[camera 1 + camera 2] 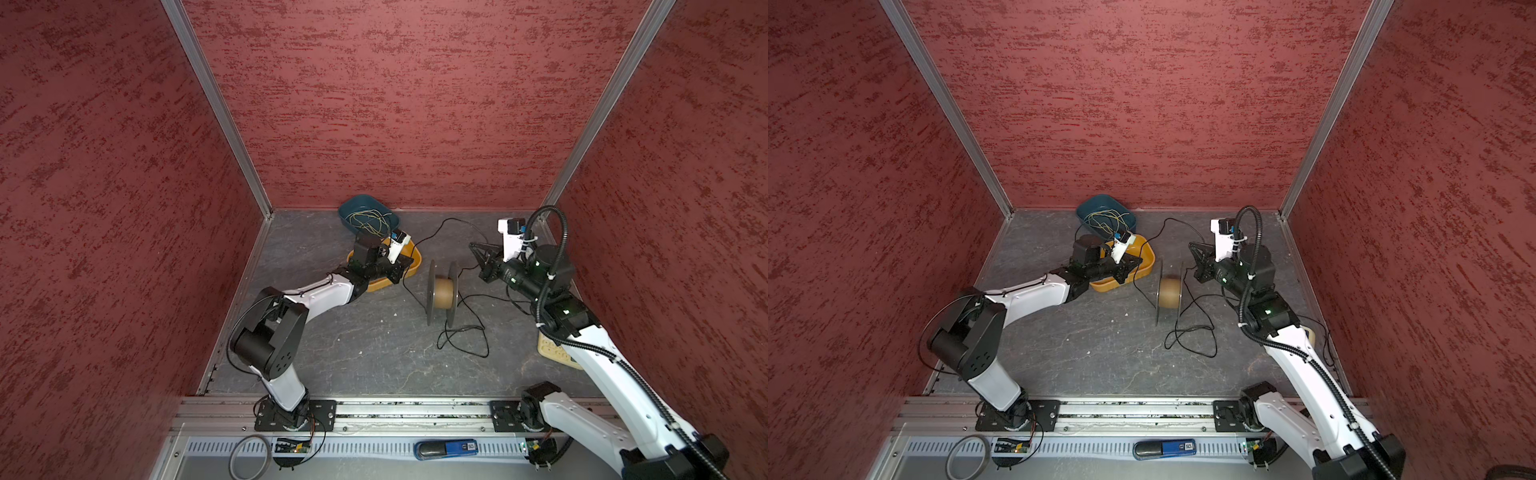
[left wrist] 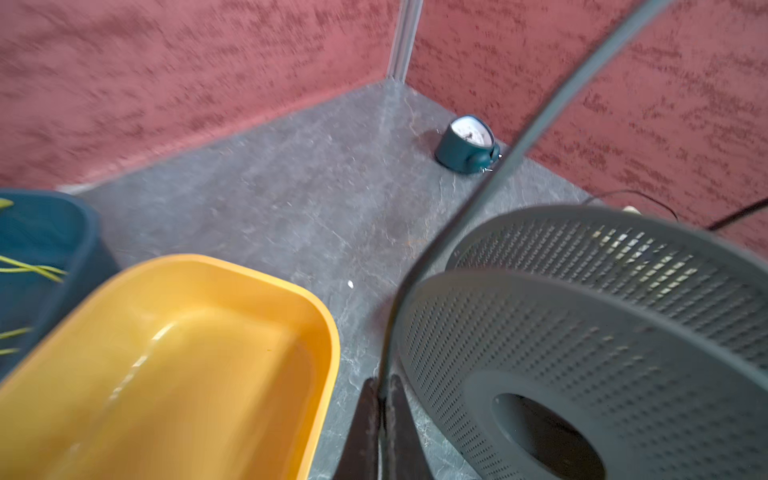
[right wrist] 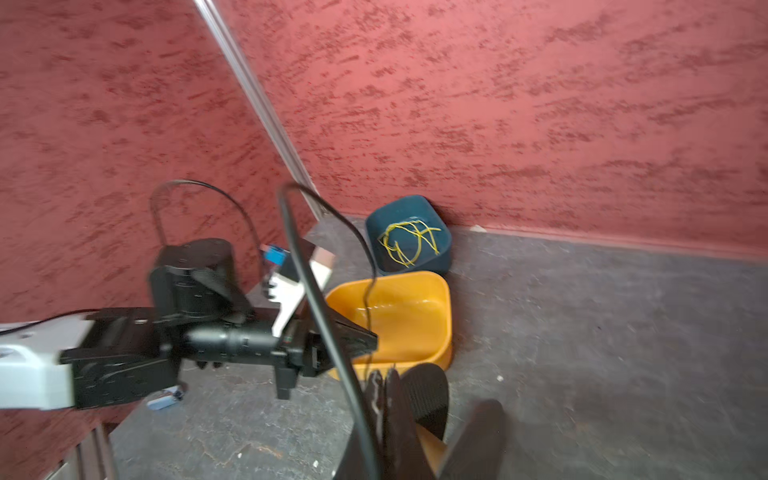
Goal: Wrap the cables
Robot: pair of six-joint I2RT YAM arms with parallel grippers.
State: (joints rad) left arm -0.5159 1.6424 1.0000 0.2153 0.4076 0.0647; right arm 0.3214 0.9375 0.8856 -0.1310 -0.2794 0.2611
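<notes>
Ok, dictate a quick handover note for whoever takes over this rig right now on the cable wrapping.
Left gripper: shut on the black cord, between the yellow tray and the spool.
Right gripper: shut, on the spool's other side; the cord runs close past it, but a grip is not certain.
Spool: stands on its flange rims mid-table, core bare.
Done: cord gripped.
Left: all the winding; most of the cord lies in loose loops on the table by the spool.
</notes>
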